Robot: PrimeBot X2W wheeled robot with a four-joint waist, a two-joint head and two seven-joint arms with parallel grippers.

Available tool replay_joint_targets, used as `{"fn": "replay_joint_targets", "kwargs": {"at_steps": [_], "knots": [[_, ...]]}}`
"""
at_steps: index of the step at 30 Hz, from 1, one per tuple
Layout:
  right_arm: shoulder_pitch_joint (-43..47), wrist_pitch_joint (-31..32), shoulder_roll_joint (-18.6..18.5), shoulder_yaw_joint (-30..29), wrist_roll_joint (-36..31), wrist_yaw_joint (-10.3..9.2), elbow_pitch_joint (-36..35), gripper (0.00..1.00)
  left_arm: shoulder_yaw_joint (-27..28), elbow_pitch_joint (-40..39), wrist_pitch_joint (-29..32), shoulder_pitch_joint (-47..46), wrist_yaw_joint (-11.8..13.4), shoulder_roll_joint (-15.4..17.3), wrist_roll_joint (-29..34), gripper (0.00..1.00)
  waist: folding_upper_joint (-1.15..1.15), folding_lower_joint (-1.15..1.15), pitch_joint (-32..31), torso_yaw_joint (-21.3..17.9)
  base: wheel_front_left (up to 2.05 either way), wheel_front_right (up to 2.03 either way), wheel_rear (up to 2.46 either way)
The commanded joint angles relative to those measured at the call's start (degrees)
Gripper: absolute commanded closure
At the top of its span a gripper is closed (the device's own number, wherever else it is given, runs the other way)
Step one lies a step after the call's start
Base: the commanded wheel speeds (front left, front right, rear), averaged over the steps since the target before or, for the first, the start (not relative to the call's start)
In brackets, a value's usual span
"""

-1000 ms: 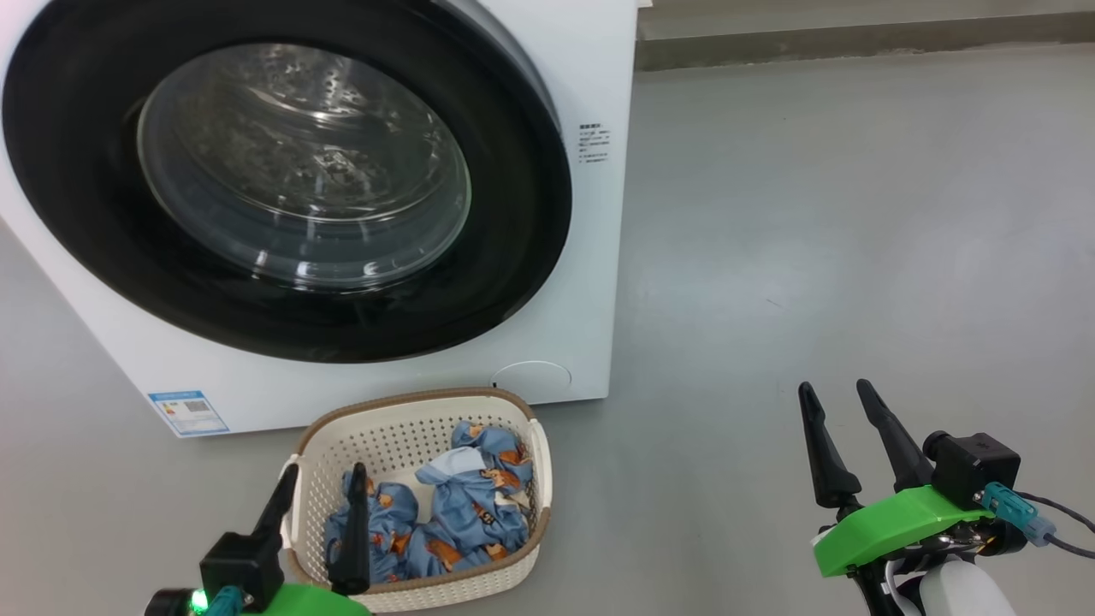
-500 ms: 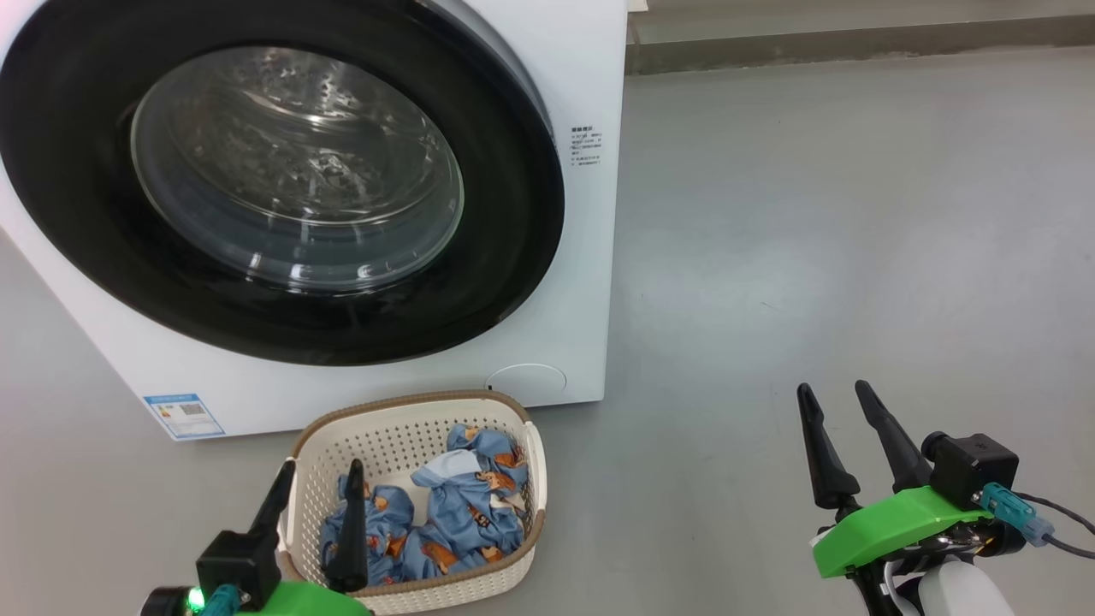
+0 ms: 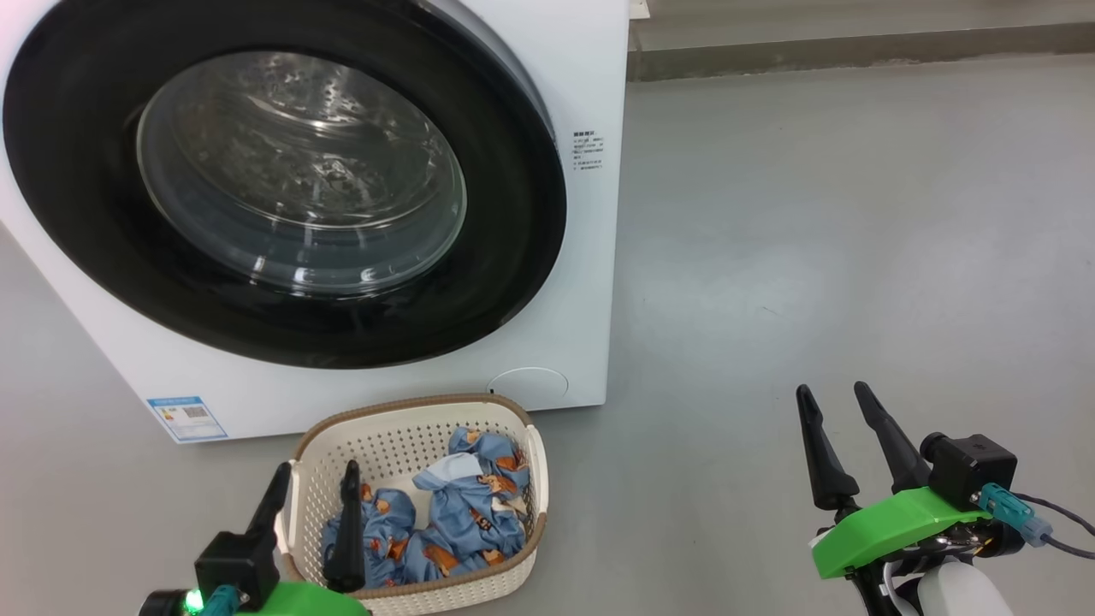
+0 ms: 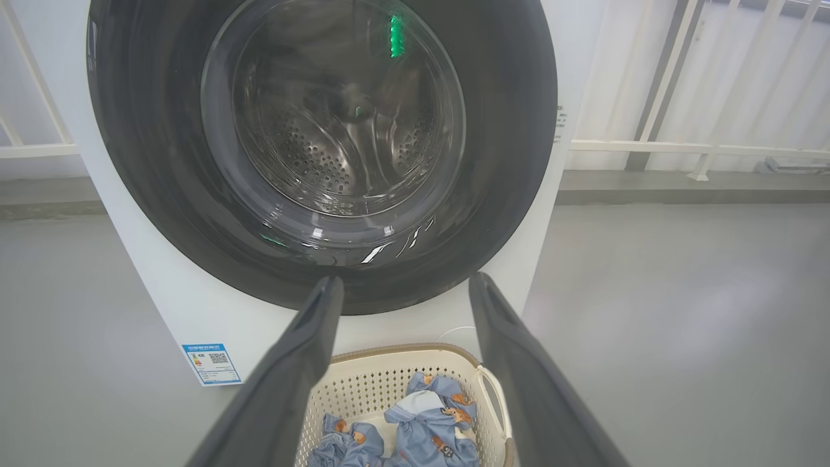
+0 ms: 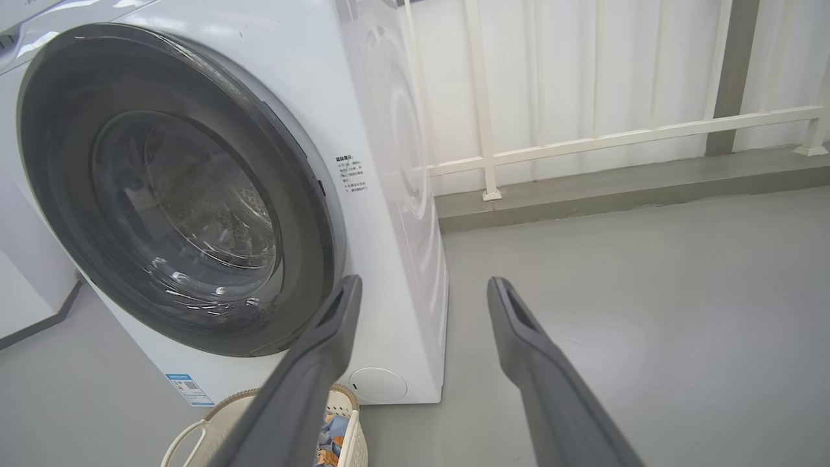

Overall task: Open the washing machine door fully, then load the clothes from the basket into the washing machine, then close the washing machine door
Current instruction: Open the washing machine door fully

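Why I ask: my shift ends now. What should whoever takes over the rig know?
Left gripper: open, empty, by the basket.
Right gripper: open, empty, above the floor right of the machine.
Door: looks shut.
Clothes: both bundles in the basket, which stands on the floor before the machine.
Done: nothing yet.
Left: open the door fully, load the clothes, close the door.

Head view drifted slightly, camera move only: washing machine (image 3: 590, 282), basket (image 3: 402, 402) sit touch lower, leftward in frame.
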Motion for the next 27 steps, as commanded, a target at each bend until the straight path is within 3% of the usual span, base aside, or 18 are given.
{"fn": "replay_joint_targets", "kwargs": {"at_steps": [1, 16, 17, 19, 27], "knots": [[-2.5, -0.7, 0.0, 1.5, 0.7, 0.09, -1.2, 0.0, 2.1, -1.1, -0.4, -1.9, 0.3, 0.7, 0.0, 0.0, 0.0, 0.0, 0.0, 0.1, 0.0, 0.0, 0.0], [-2.6, -0.7, 0.0, 1.9, 0.1, 0.09, -1.0, 0.0, 1.9, -0.9, -0.4, -1.9, 0.6, 0.7, -0.2, 0.0, 0.0, 0.0, 0.1, 0.4, 0.0, 0.0, 0.0], [-2.5, -0.7, 0.0, 2.0, 0.2, 0.09, -0.9, 0.09, 1.9, -0.9, -0.4, -1.9, 0.5, 0.7, -0.2, 0.0, 0.0, 0.0, 0.0, 0.5, 0.0, 0.0, 0.0], [-2.5, -0.7, 0.0, 2.4, 0.6, 0.09, -1.0, 1.0, 1.9, -0.9, -0.4, -1.8, 0.5, 0.7, -0.2, 0.0, 0.0, 0.0, 0.0, 0.5, 0.0, 0.0, 0.0], [-2.2, -0.7, 0.0, 3.4, 3.8, 0.09, -1.5, 1.0, 1.7, -1.1, -0.4, -1.8, 0.5, 0.7, -0.1, 0.0, 0.0, 0.0, 0.1, 0.8, 0.0, 0.0, 0.0]]}}
